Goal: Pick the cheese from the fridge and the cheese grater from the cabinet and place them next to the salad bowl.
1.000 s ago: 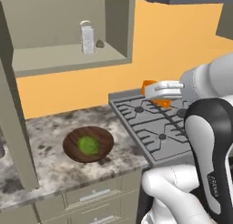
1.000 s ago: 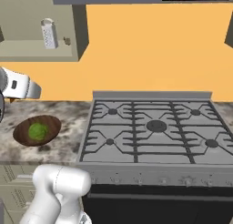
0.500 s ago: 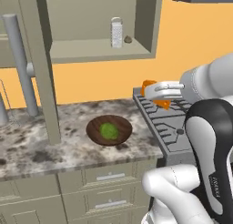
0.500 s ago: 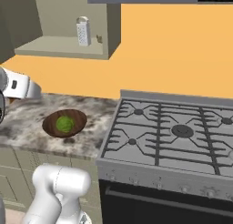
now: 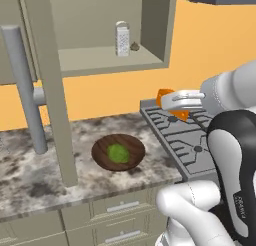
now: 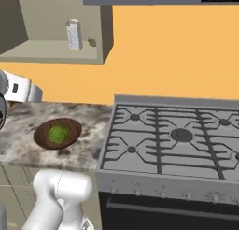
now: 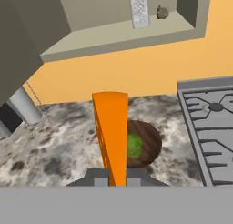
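Pinching the cheese [image 5: 167, 101], the gripper [image 5: 176, 102] jaws hang right of the salad bowl [image 5: 118, 152]; the cheese grater [image 5: 122, 39] stands above in the cabinet [image 5: 95, 60].

The salad bowl [image 6: 58, 133] is seen left of the stove [image 6: 175, 140]; the cheese grater [image 6: 73, 35] is shelved in the cabinet [image 6: 56, 51] above it.
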